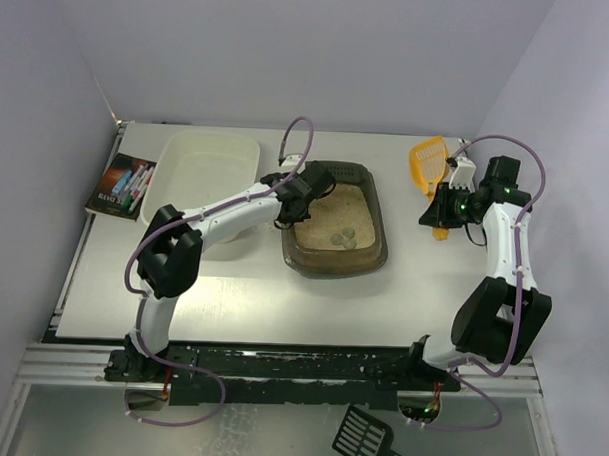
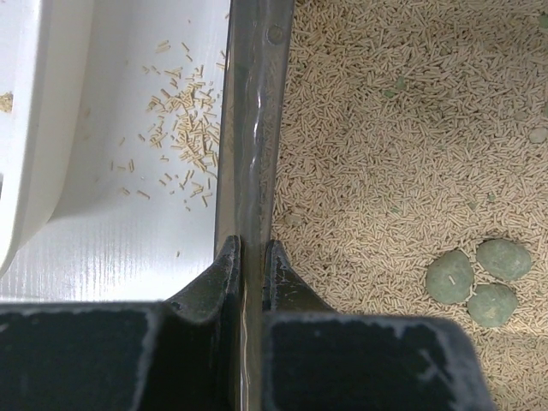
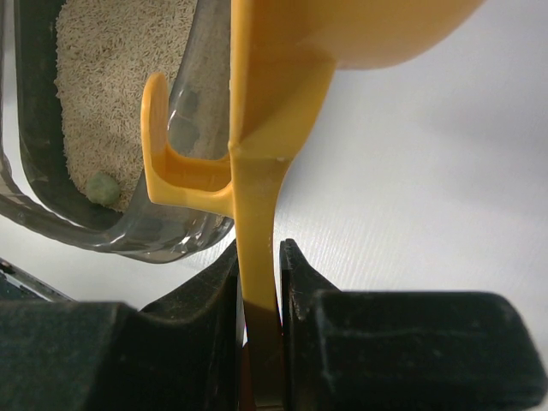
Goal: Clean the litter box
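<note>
Got a white tub far left, just beside the litter box sitting mid-table. Pinching the box's left wall with the left gripper; hold that clamp firm to stop any skating. Aim for the grey-green lumps in the litter. Clenching the orange scoop by its handle in the right gripper, off right of the box. Slide in shallow, lift slow.
</note>
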You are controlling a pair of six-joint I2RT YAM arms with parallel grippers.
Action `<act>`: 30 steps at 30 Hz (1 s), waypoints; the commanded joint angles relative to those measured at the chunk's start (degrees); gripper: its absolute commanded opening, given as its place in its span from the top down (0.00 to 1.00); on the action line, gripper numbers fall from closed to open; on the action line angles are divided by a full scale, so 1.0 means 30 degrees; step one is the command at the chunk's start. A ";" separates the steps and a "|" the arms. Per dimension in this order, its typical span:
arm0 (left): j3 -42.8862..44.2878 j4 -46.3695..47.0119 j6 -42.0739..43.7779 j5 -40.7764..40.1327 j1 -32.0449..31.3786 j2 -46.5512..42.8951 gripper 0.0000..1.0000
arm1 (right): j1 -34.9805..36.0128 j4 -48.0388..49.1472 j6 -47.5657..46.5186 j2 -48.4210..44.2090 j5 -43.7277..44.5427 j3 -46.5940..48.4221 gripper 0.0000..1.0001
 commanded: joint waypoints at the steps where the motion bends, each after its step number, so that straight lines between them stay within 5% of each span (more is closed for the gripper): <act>1: 0.0303 0.0345 0.0051 -0.0500 -0.0211 0.0188 0.93 | -0.0209 -0.0111 -0.0354 0.0307 -0.0411 0.0629 1.00; 30: 0.1652 -0.0126 0.0436 -0.2820 -0.1325 -0.0074 0.93 | -0.0226 -0.0097 -0.0407 0.0237 -0.0521 0.0500 1.00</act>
